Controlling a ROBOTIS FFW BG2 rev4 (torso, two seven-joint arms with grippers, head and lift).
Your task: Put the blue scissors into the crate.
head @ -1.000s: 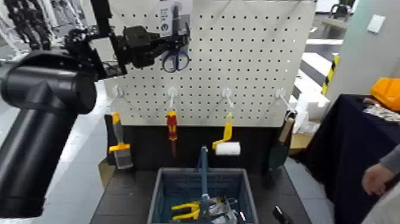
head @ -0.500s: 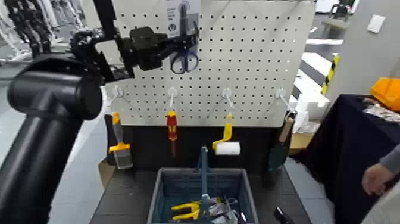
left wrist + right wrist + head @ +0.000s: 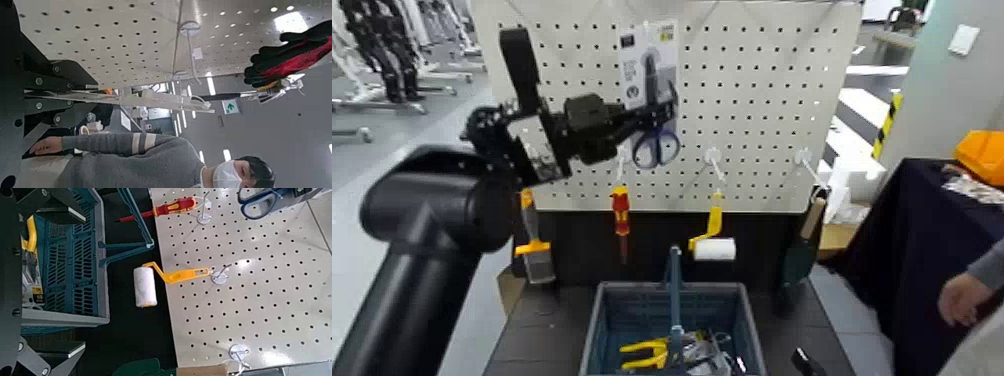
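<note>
The blue scissors, on a tall white card, hang in front of the pegboard, held by my left gripper, which is shut on the card at about handle height. The blue loop handles also show in the right wrist view. The grey-blue crate with its upright handle stands below on the dark table; it also shows in the right wrist view. My right arm stays low at the front right, beside the crate.
The pegboard carries a yellow-handled scraper, a red-and-yellow screwdriver, a paint roller and a trowel. Yellow pliers lie in the crate. A person's hand is at the right edge.
My left gripper has moved down and to the right along the pegboard, carrying the scissors card with it. The right arm has not moved.
</note>
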